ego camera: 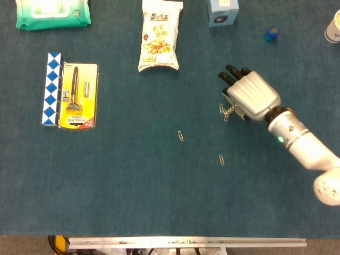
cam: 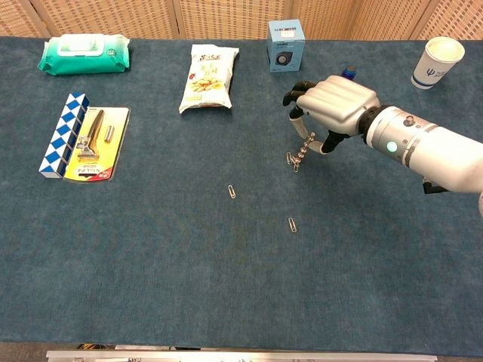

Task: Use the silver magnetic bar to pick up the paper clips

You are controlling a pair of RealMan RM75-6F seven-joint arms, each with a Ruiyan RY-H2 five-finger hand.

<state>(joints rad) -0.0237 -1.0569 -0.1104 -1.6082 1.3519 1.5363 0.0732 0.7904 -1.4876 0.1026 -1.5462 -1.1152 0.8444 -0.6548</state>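
Note:
My right hand (ego camera: 249,95) (cam: 332,105) hovers over the right middle of the blue cloth, fingers curled round the silver magnetic bar (cam: 306,143). The bar slants down and left from under the palm. A small bunch of paper clips (ego camera: 226,112) (cam: 293,163) clings to its lower end, at or just above the cloth. Two loose paper clips lie on the cloth: one (ego camera: 181,135) (cam: 232,191) towards the centre, the other (ego camera: 221,159) (cam: 291,224) nearer the front edge. My left hand appears in neither view.
Along the far edge lie a green wipes pack (ego camera: 53,13), a snack bag (ego camera: 159,37), a blue box (ego camera: 223,11), a small blue cap (ego camera: 271,34) and a paper cup (cam: 436,62). A yellow razor pack (ego camera: 78,95) and a blue-white block strip (ego camera: 51,87) lie at the left.

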